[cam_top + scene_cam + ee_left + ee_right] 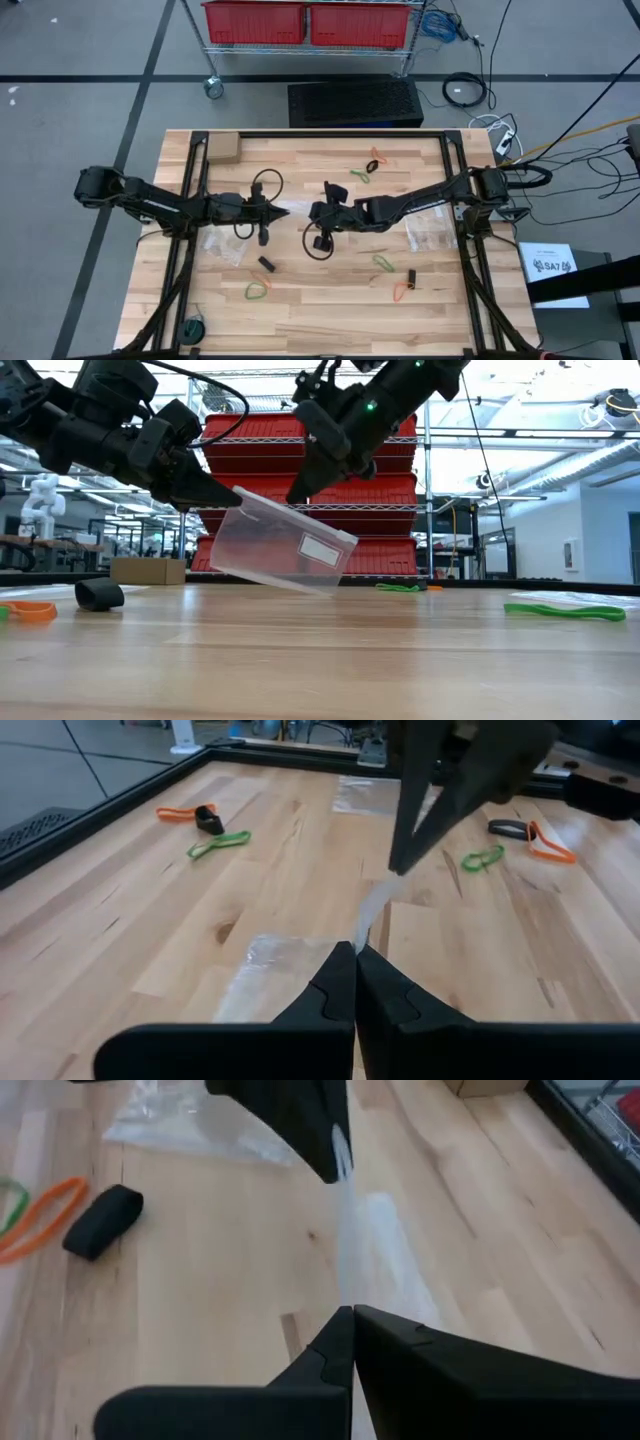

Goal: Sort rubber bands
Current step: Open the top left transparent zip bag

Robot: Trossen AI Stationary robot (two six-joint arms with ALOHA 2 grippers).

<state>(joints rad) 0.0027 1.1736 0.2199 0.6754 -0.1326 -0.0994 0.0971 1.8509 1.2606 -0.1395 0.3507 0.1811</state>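
A: What is that see-through thing?
B: A thin, floppy plastic bag [280,548], held up off the wooden table [330,300]. The left gripper [283,212] and right gripper [314,212] each pinch 1 edge, fingers squeezed tight.
A: And the rubber bands [384,262]?
B: Skinny loops lying flat around the bag.

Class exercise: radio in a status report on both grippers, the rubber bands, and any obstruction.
Left gripper and right gripper shut on the clear plastic zip bag, held above the table. Green, orange and black rubber bands lie scattered on the wood. No obstruction seen.
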